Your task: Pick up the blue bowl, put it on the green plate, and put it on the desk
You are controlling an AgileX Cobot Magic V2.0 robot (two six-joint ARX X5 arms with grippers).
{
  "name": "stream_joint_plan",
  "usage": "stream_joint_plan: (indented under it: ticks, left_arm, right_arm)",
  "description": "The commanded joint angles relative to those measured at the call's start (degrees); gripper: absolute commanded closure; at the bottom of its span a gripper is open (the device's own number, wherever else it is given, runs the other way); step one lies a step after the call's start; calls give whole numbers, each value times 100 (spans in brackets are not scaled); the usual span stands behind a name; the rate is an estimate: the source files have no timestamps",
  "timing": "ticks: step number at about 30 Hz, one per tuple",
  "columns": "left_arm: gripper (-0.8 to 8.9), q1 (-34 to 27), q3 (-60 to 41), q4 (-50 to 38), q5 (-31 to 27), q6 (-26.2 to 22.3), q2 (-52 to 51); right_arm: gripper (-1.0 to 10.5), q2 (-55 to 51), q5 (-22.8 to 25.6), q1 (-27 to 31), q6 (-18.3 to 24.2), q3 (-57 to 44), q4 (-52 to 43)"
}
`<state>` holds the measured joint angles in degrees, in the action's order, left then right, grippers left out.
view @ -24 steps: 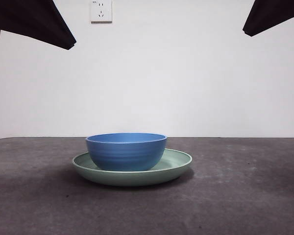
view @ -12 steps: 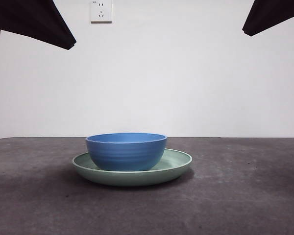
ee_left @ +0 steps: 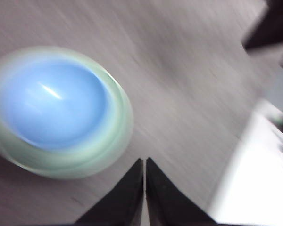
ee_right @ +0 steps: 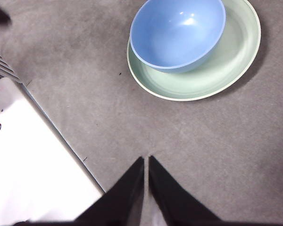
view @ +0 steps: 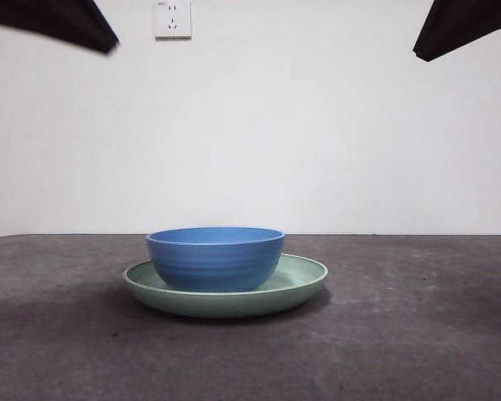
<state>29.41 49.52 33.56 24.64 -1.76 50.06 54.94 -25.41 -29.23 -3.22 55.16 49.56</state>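
So you've got the round ridged medium-blue bowl (view: pixel 215 258) sitting in the wide shallow mint-green plate (view: pixel 305 282), a bit off-centre toward one side of the rim if you go by the right wrist view, and both are parked mid-desk on the dark grey-brown matte desk (view: pixel 417 334). My read is the "bowl on plate" part is done and what's left is lifting the bowl out and setting it on bare desk.

Both grippers are up high and well away from the stack. The left gripper (ee_left: pixel 145 162) has its jaws pressed together, and its picture is smeared, so that arm looks like the one in motion. The right gripper (ee_right: pixel 146 160) also has its jaws pressed together, and it's just hanging there.

Tips for the grab: spread the jaws before you drop, come down over the bowl's rim so one jaw goes inside and one outside the wall, and pinch there. Lift straight up so the plate doesn't drag along, then set it down on bare desk beside the plate.
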Motion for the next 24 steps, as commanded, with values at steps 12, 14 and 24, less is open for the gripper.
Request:
stream_joint_plan:
  ticks: [12, 14, 24]
  left_arm:
    - [806, -2168, -1725, -3080, -1596, -317, -2481]
    - [806, -2334, -2197, -3276, -1873, -317, -2865]
    - [806, -2704, -3974, -3311, -2151, -310, -4264]
  right_arm:
    - [938, 39, -11, -42, 50, 109, -44]
    - [937, 39, -9, -42, 50, 109, -44]
    - [937, 39, -11, -42, 50, 109, -44]
